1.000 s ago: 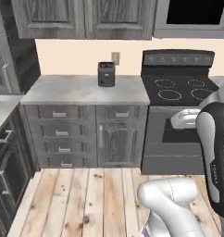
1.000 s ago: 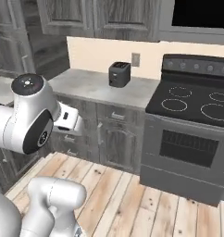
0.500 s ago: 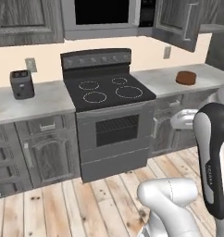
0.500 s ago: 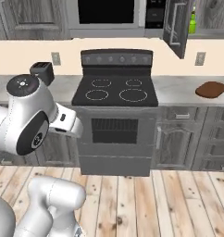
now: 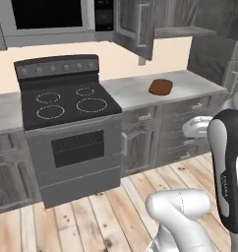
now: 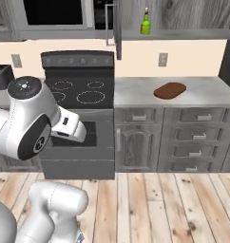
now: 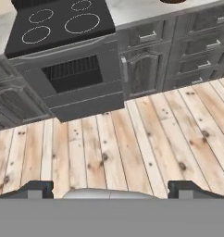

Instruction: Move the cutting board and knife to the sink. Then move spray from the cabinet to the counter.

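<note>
Base has swung right since 0.5 s back: the stove slid left, and the cutting board (image 6: 170,90) now sits mid-counter (image 6: 136,92). Spray (image 6: 145,22) waits on the cabinet (image 6: 183,34) shelf. Gripper (image 7: 111,189) hangs spread wide, empty, over floor. Nothing's moved yet.

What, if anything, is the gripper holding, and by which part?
Nothing is held. The gripper is open over bare wooden floor in the hand view; the cutting board lies untouched on the counter.
</note>
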